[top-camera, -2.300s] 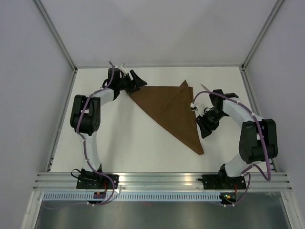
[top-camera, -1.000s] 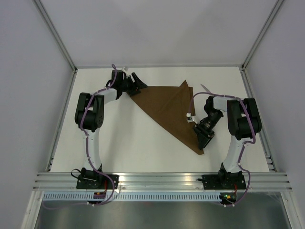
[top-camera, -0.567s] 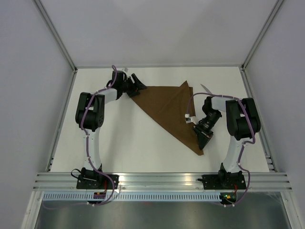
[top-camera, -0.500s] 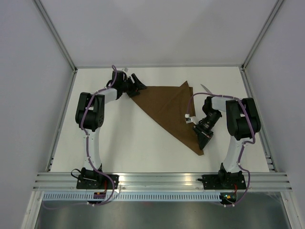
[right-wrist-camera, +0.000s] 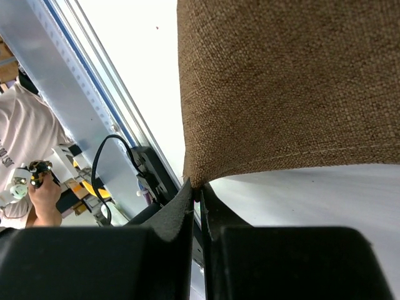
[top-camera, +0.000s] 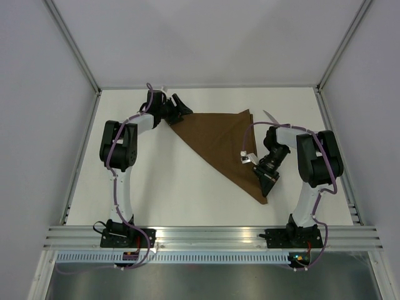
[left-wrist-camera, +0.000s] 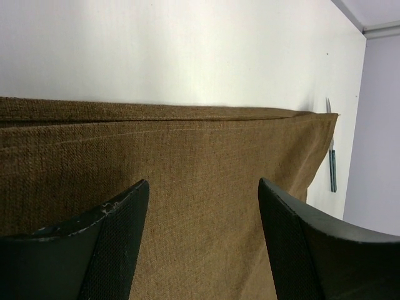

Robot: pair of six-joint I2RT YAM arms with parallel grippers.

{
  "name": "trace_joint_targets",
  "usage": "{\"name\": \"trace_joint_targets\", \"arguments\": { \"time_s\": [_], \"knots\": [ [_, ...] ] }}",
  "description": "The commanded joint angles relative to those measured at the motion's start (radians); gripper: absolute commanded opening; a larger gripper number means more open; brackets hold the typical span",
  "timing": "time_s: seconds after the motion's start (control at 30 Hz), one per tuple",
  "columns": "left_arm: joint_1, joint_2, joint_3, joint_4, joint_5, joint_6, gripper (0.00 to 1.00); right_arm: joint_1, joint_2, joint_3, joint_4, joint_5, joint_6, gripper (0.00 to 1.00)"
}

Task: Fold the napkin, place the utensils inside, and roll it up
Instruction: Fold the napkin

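Observation:
The dark-brown napkin [top-camera: 219, 142] lies folded into a triangle on the white table, one point toward the near edge. My left gripper [top-camera: 178, 107] stands open at the napkin's far-left corner, and the cloth [left-wrist-camera: 187, 156] fills the space between its fingers [left-wrist-camera: 203, 182]. My right gripper [top-camera: 265, 186] is shut on the napkin's near corner; that corner [right-wrist-camera: 281, 81] is pinched between the fingertips [right-wrist-camera: 199, 190] and lifted a little. A thin whitish utensil [top-camera: 270, 116] lies just past the napkin's far-right corner. In the left wrist view it shows as a teal stick [left-wrist-camera: 332, 169].
An aluminium rail [top-camera: 212, 237] runs along the near edge behind both arm bases. White walls close in the table on the left, right and far sides. A person [right-wrist-camera: 31, 156] stands outside the cell, seen in the right wrist view.
My right gripper moved down along the napkin's right edge to the near corner and closed on it. The far-right tip of the napkin flattened slightly. The left gripper moved down a little.

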Motion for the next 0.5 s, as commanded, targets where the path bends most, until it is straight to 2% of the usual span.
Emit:
{"name": "trace_joint_targets", "arguments": {
  "time_s": [0.0, 0.3, 0.47],
  "knots": [
    [-0.003, 0.037, 0.039, -0.025, -0.011, -0.039, 0.75, 0.015, -0.04, -0.01, -0.038, 0.01, -0.046, 0.09],
    [-0.003, 0.049, 0.061, -0.045, -0.006, -0.037, 0.75, 0.042, -0.043, -0.033, -0.012, 0.038, -0.04, 0.1],
    [-0.002, 0.057, 0.067, -0.053, -0.008, -0.036, 0.75, 0.059, -0.051, -0.042, 0.0, 0.049, -0.036, 0.15]
  ]
}}
